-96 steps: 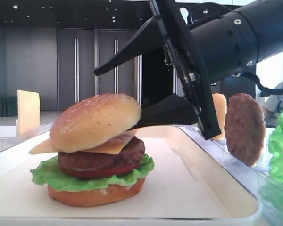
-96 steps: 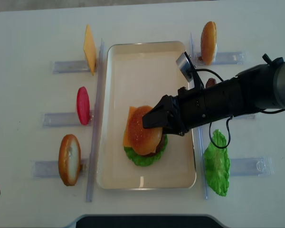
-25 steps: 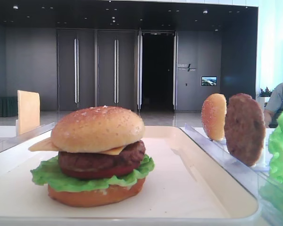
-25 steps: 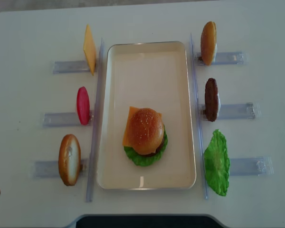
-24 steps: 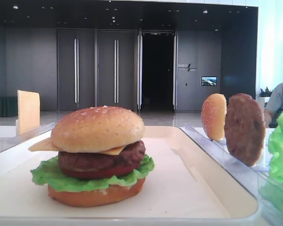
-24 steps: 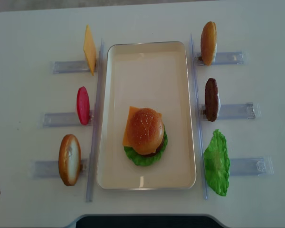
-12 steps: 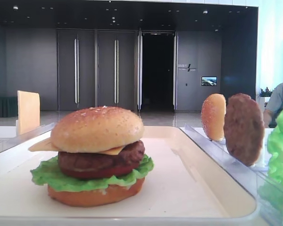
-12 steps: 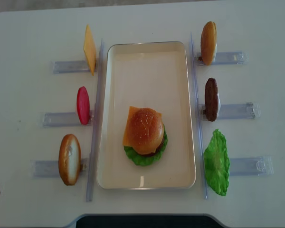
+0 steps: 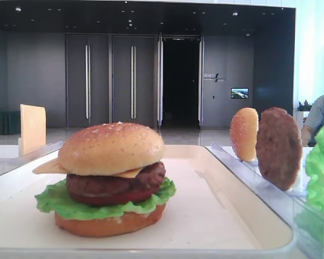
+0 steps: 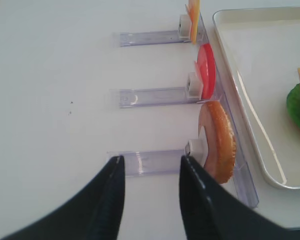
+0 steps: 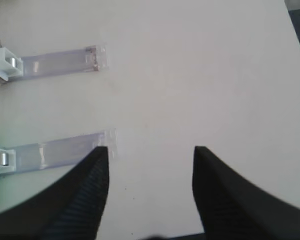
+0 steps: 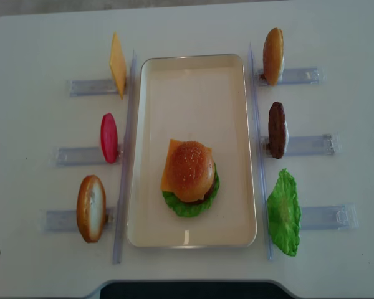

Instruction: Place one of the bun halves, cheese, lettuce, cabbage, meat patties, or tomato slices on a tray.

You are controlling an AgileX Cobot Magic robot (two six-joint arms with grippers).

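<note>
A stacked burger stands on the cream tray (image 12: pixel 193 81), topped by the sesame bun half (image 12: pixel 190 169) (image 9: pixel 110 147). Below it show cheese (image 12: pixel 167 168), a patty (image 9: pixel 113 183) and lettuce (image 9: pixel 54 202). My right gripper (image 11: pixel 150 150) hangs open over bare table right of the racks, nothing between its fingers. My left gripper (image 10: pixel 151 162) is open too, low over the table beside the rack that holds a bun half (image 10: pixel 220 140). Neither gripper appears in the two exterior views.
Clear racks flank the tray. On the left stand a cheese slice (image 12: pixel 117 64), a tomato slice (image 12: pixel 108 137) and a bun half (image 12: pixel 90 208). On the right stand a bun half (image 12: pixel 273 55), a meat patty (image 12: pixel 277 129) and a lettuce leaf (image 12: pixel 283 213).
The right gripper, at the bun top on the burger a few seconds ago, has drawn off to the right and left both exterior views. The burger has not moved.
</note>
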